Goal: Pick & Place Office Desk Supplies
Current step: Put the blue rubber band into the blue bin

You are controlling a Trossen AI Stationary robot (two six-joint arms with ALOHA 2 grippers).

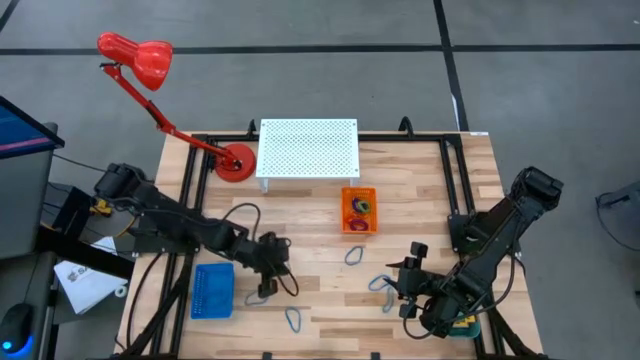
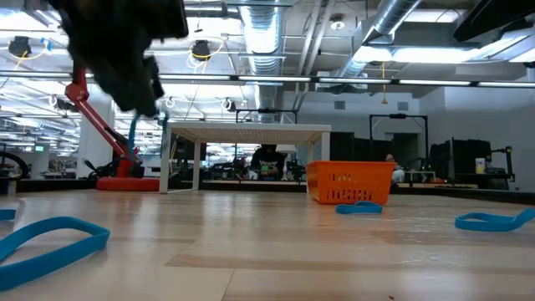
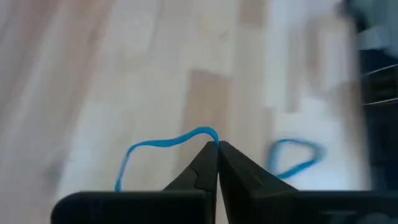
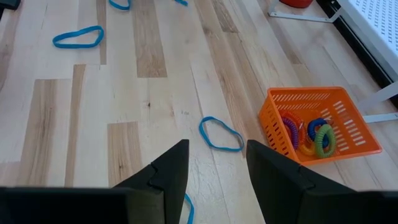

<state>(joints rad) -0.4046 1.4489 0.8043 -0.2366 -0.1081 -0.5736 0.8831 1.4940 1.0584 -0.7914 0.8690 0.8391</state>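
Observation:
Several thin blue loops lie flat on the wooden table [image 1: 300, 225]: one [image 1: 355, 256] near the orange tray, two [image 1: 380, 285] by my right gripper, one [image 1: 294, 320] near the front edge. My left gripper [image 1: 268, 270] hovers right of the blue tray [image 1: 212, 290], shut on another blue loop [image 3: 163, 142]. My right gripper [image 4: 217, 165] stands open above the table with nothing between its fingers; a blue loop [image 4: 221, 134] lies ahead of it. The orange tray [image 4: 317, 124] holds coloured rings [image 4: 311, 134]. My left gripper pinches the blue loop at one bend of its strand [image 3: 213, 133], right at the free ends of the two fingers. The fingers slant down from the table's left. The rest of the loop curves away to one side; whether any of it rests on the table I cannot tell.
A white perforated shelf on legs [image 1: 308, 148] stands at the back middle. A red desk lamp [image 1: 140, 55] has its base [image 1: 235, 162] beside it. A teal tray [image 1: 465, 325] shows under my right arm. Bare wood lies between the trays.

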